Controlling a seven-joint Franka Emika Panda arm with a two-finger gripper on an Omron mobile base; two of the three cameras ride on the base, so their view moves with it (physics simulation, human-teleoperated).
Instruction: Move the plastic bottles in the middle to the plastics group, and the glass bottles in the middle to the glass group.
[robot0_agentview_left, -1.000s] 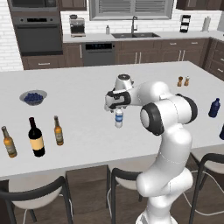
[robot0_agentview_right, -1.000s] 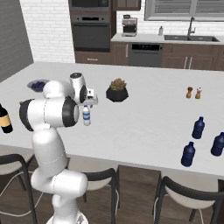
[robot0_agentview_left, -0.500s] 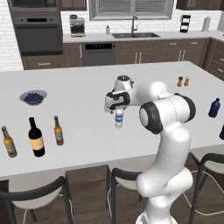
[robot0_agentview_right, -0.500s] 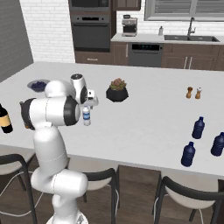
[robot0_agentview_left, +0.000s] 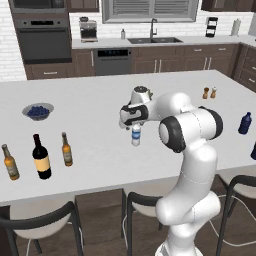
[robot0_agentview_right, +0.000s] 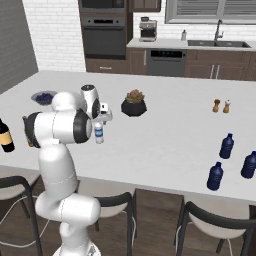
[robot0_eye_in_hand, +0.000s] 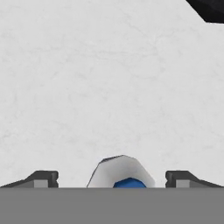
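A clear bottle with a blue label stands upright mid-counter; the wine bottle stands between two beer bottles, apparently apart.

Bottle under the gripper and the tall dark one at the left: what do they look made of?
Bottle under the gripper: likely clear plastic, see-through body, blue cap, blue label. Tall dark bottle: probably glass, glossy near-black, wine-bottle shape, tan label. Rendered, so both are guesses.

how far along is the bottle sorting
Done: the wine bottle stands between the two beer bottles. In hand: the open gripper straddles the clear blue-capped bottle, not yet gripped. Left: carrying it to the dark blue bottles.
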